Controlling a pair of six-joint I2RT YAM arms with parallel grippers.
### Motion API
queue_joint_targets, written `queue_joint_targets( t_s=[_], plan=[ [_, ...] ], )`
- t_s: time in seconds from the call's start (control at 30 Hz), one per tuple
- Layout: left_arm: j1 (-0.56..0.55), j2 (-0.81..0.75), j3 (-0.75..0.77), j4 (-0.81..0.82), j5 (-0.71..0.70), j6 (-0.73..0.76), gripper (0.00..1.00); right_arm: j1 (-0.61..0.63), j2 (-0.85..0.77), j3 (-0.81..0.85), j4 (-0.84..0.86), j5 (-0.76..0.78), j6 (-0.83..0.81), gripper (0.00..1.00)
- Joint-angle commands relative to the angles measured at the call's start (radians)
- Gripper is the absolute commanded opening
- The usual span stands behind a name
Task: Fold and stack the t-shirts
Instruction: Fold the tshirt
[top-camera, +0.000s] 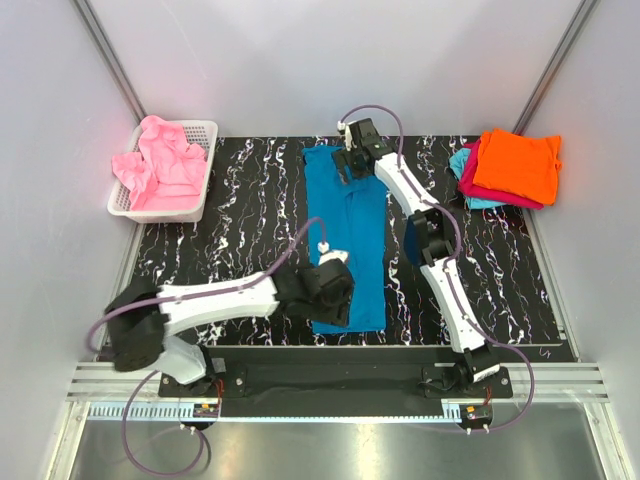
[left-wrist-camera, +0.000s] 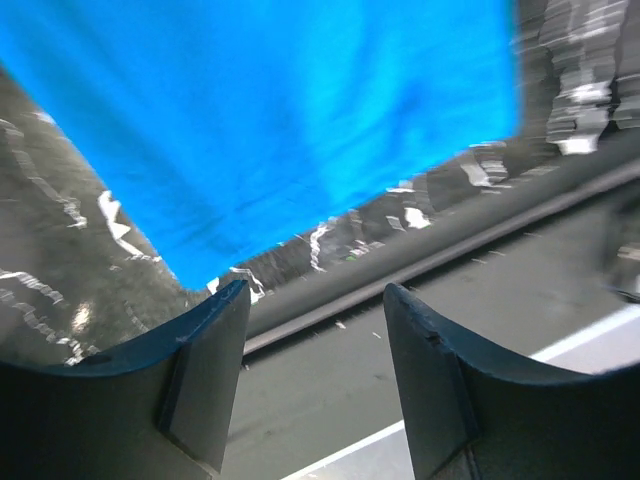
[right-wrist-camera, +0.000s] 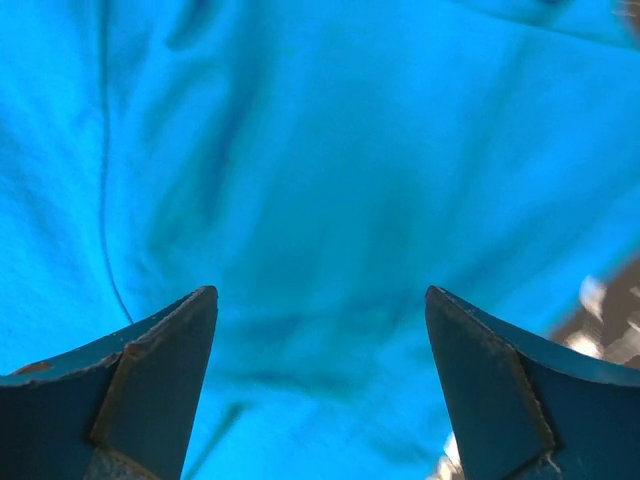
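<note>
Currently the teal-blue t-shirt (top-camera: 345, 235) is lying as a long narrow strip on the black marbled table (top-camera: 250, 210). Over its far end the right gripper (right-wrist-camera: 320, 300) is hovering, jaws standing wide apart, released, cloth beneath both fingertips. At the near hem the left gripper (left-wrist-camera: 315, 290) is hanging, jaws parted, grasping nothing; the hem is lying just beyond its fingertips. Well to the right gripper's right, an orange t-shirt (top-camera: 518, 165) is topping a stack (top-camera: 490, 197).

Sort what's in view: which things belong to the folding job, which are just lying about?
Job: teal-blue t-shirt, laid out; pink t-shirts; orange t-shirt, magenta t-shirt, light cyan t-shirt, stacked.
Lying about: white mesh basket holding the pink ones; black marbled table.
</note>
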Motion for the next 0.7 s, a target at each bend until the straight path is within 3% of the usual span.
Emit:
queue_joint_targets(
  t_s=[0.0,0.1,0.13,0.23,0.33,0.43,0.57,0.67],
  plan=[
    [-0.003,-0.180,-0.011,0.005,-0.152,0.022,0.62,-0.011,-0.207,-0.022,-0.005,0.133,0.017,0.92],
    [0.000,-0.298,-0.054,0.003,-0.221,-0.009,0.64,-0.009,-0.319,-0.136,-0.006,0.210,0.015,0.94],
    [0.000,-0.344,-0.079,0.003,-0.232,-0.036,0.64,-0.011,-0.347,-0.209,-0.008,0.239,0.021,0.99],
    [0.002,-0.375,-0.105,0.002,-0.247,-0.056,0.67,-0.017,-0.486,-0.362,-0.003,0.309,0.053,1.00],
    [0.008,-0.373,-0.120,-0.001,-0.252,-0.079,0.67,-0.044,-0.646,-0.608,0.052,0.248,0.150,1.00],
    [0.009,-0.375,-0.142,0.000,-0.256,-0.124,0.67,-0.048,-0.848,-0.989,0.171,0.188,0.208,1.00],
    [0.049,-0.433,-0.226,0.009,-0.261,-0.217,0.72,-0.048,-1.066,-1.259,0.202,0.186,0.308,0.91],
    [0.158,-0.508,-0.352,0.102,-0.140,-0.251,0.73,-0.048,-1.227,-1.438,0.213,0.171,0.395,0.88]
  ],
)
